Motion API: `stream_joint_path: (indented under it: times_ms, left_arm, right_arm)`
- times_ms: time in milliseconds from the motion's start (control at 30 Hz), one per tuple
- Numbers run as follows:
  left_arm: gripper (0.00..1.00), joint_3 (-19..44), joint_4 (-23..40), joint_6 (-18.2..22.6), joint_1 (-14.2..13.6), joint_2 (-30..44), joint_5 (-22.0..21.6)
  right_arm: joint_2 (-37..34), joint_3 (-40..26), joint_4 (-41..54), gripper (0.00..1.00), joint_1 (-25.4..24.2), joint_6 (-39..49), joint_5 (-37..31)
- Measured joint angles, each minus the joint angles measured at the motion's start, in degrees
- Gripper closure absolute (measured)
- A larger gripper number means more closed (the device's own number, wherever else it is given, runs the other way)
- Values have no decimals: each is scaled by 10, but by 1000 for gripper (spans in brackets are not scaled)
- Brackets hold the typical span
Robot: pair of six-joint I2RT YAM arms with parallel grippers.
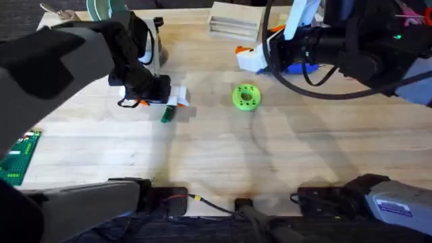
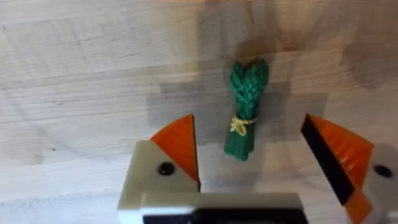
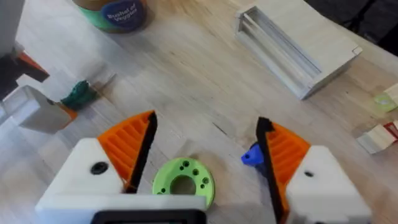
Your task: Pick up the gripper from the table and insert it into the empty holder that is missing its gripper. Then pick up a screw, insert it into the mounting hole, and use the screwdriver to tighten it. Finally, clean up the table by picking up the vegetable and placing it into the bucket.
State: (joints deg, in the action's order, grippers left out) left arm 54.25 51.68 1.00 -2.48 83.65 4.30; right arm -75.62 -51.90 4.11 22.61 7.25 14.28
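Note:
The vegetable (image 2: 245, 112), a green asparagus bundle tied with yellow, lies flat on the table (image 1: 223, 155). My left gripper (image 2: 255, 155) hovers open over the vegetable (image 1: 167, 115), one orange pad on each side and not touching it. My left gripper (image 1: 158, 102) sits left of centre. The bucket (image 1: 108, 8) stands left of centre toward the back, also seen as the bucket (image 3: 112, 12). My right gripper (image 3: 205, 155) is open and empty above a lime-green disc. The blue screwdriver (image 1: 297, 67) lies under the right arm. The loose gripper piece, the holder and the screw are hidden.
The lime-green disc with holes (image 1: 246, 96) rests mid-table. A wooden box (image 1: 233, 23) stands at the far edge. A green studded plate (image 1: 17, 158) lies at the left edge. The right arm (image 1: 351, 47) spans the far right. Bare table stretches across the near half.

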Motion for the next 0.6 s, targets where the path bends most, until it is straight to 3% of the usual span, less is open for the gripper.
stream_joint_path:
  times_ms: [233, 600]
  left_arm:
    - [8, -47, -51, -2, 0, 1, 6]
    - [8, -52, -93, -2, 0, 1, 24]
  right_arm:
    - [0, 0, 0, 10, 0, 0, 0]
    - [0, 0, 0, 9, 0, 0, 0]
